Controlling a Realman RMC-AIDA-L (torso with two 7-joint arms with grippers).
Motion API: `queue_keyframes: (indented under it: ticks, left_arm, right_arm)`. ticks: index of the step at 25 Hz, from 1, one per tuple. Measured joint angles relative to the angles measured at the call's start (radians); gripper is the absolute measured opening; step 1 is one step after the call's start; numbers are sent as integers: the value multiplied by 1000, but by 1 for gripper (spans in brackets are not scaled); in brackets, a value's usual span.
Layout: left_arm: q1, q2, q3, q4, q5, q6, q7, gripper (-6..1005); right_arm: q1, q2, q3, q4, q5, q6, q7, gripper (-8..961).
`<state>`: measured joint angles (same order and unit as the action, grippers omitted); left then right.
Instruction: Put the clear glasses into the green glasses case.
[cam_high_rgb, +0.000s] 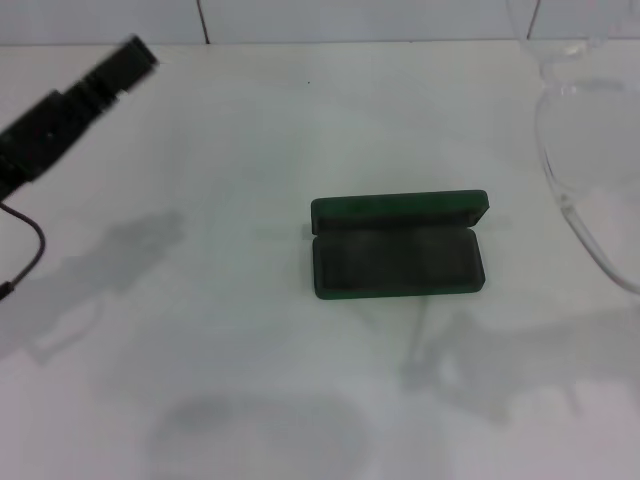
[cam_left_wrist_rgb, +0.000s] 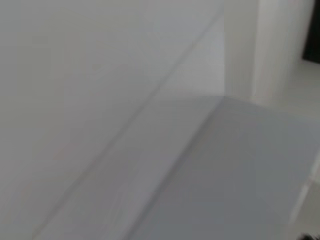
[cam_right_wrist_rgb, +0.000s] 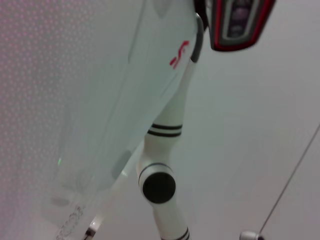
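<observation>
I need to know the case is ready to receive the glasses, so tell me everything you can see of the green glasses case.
The green glasses case is a dark green rectangular hard case with rounded corners. It lies open on the white table, near the middle, lid tipped back on the far side. The dark-lined tray faces up and holds nothing. Nothing touches it except the table; neither gripper is near it.

Bare table (cam_high_rgb: 230, 150) surrounds the open green glasses case (cam_high_rgb: 398, 258); nothing blocks its tray from above.
</observation>
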<state>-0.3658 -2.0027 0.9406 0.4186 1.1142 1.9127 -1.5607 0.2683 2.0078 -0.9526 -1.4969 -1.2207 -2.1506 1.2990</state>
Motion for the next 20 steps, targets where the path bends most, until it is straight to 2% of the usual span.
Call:
queue_keyframes:
  ticks: [4,8,14,20]
  left_arm:
    - [-29,-3,1,0,68,28,16,266]
    - [-68,-16,1,-8,131,53,43,366]
    - [-89,-51,-3,-7,148,20,132,400]
    - [-122,-55,1,-8,167,-8,149,503]
  right_arm:
    - [39,7,-24,63,0,1,-87,47]
    - [78,9,-44,126,10,1,-150,49]
    - [101,10,-81,170,46,1,-199,51]
    - [125,10,-98,230,72,0,-233,54]
